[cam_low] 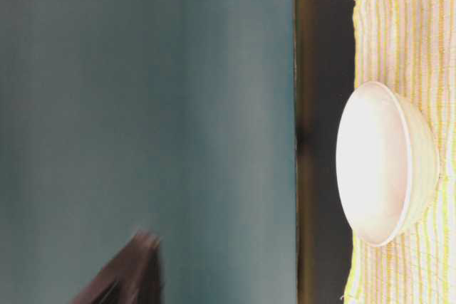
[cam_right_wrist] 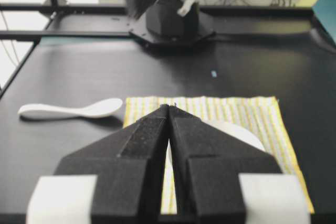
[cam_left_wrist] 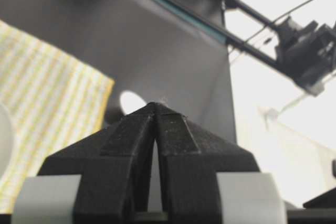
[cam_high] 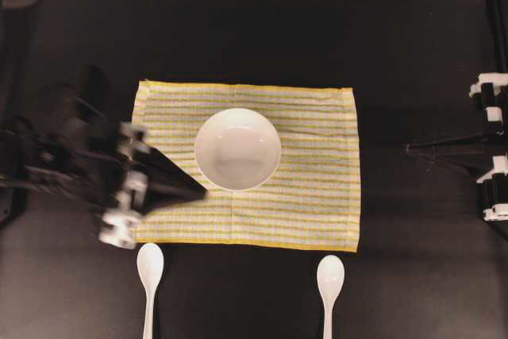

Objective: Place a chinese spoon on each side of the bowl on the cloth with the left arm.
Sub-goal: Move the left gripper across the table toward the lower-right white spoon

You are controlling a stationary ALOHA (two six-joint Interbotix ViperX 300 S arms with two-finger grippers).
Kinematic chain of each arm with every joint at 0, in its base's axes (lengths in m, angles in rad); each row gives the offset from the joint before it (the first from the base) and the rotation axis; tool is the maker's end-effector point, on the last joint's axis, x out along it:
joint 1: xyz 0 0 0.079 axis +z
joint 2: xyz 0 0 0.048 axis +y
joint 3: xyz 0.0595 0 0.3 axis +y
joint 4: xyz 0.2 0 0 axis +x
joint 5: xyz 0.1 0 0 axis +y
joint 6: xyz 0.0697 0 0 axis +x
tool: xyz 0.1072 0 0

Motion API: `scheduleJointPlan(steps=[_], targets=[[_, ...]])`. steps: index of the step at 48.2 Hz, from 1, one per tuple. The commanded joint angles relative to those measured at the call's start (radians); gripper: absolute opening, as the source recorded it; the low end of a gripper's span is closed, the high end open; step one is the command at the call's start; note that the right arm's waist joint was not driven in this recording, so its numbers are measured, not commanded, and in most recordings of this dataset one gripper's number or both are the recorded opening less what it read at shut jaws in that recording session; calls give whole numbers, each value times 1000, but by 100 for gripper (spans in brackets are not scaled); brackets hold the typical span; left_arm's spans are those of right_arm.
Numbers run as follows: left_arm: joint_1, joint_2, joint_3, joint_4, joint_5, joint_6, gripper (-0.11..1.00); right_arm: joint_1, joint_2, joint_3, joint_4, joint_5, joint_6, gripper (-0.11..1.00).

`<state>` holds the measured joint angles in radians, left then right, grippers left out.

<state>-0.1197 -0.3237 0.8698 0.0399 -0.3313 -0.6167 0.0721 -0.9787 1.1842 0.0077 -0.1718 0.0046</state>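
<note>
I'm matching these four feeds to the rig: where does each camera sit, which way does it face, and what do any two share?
Overhead: above the table, looking straight down on cloth, bowl, two spoons; left gripper over the cloth's edge.
Table-level: low at the table's edge, turned on its side, facing the bowl side-on; a dark blurred arm part.
Left wrist: behind the shut left gripper, facing the cloth's corner.
Right wrist: behind the shut right gripper, facing across the cloth.
Shared: every view shows the cloth.
</note>
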Motion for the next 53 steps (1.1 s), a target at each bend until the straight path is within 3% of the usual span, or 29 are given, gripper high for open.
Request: scheduleJointPlan(steps=[1, 6, 13, 17, 28, 37, 53], targets=[[-31, 129, -120, 3, 12, -6, 6, 0, 9, -5, 3, -5, 0, 0], [-34, 215, -210, 3, 94, -23, 25, 0, 9, -3, 3, -8, 0, 0], [-34, 314, -345, 3, 270, -74, 67, 0, 8, -5, 3, -5, 0, 0], [-37, 377, -413, 3, 331, -117, 84, 0, 6, -5, 3, -3, 0, 0], [-58, 558, -525, 3, 272, -152, 72, 0, 3, -5, 3, -6, 2, 0], [-55, 615, -522, 3, 146, -150, 71, 0, 0, -5, 9, 9, 3, 0], [-57, 723, -545, 3, 77, -150, 71, 2, 0, -3, 11, 31, 2, 0]])
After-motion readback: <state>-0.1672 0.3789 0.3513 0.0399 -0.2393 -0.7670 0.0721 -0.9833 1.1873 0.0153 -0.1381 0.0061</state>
